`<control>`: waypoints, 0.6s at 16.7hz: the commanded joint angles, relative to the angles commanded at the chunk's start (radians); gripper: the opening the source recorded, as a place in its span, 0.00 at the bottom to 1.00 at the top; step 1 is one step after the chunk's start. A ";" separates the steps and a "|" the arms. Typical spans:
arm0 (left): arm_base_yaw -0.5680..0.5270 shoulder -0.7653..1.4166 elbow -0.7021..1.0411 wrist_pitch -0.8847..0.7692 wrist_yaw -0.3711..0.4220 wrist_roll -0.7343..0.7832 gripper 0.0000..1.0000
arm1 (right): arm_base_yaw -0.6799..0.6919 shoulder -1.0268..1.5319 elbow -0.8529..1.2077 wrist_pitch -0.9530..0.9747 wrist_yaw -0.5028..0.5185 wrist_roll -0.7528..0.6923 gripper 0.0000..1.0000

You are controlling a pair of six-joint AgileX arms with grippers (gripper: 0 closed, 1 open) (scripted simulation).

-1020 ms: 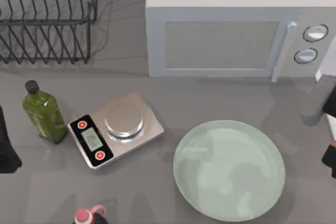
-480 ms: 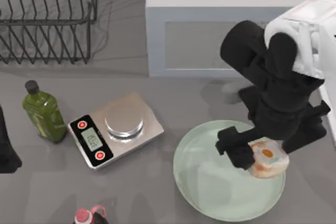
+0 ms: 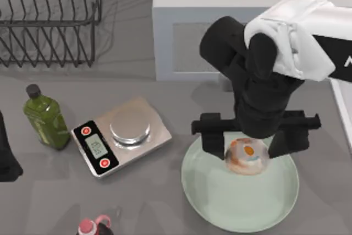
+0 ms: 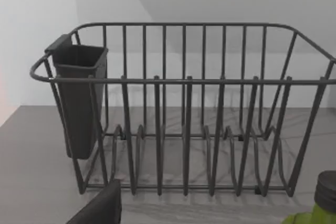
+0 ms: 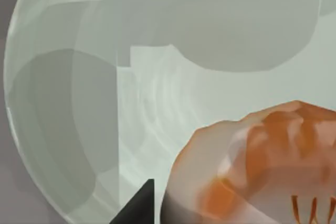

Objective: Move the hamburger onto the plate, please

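The hamburger (image 3: 247,155), a small pale bun with an orange spot, is gripped between the two black fingers (image 3: 213,141) of my right gripper (image 3: 247,142), which is shut on it. It is over the upper middle of the pale mint-green plate (image 3: 220,202). I cannot tell whether it touches the plate. In the right wrist view the hamburger (image 5: 262,166) looms close, with the plate (image 5: 157,51) spread beneath it. My left arm (image 3: 5,158) is parked at the table's left edge.
A microwave (image 3: 231,26) stands behind the plate. A kitchen scale (image 3: 124,136) lies left of the plate, with a green oil bottle (image 3: 45,119) farther left. A wire dish rack (image 3: 49,15) (image 4: 184,114) fills the back left. A red-capped bottle (image 3: 91,227) stands at the front edge.
My right arm came in from the right edge with the hamburger. It has moved left, from the plate's right side to its upper middle. The left arm has not moved.
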 joint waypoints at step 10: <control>0.000 0.000 0.000 0.000 0.000 0.000 1.00 | -0.002 0.029 -0.069 0.107 0.001 0.009 0.00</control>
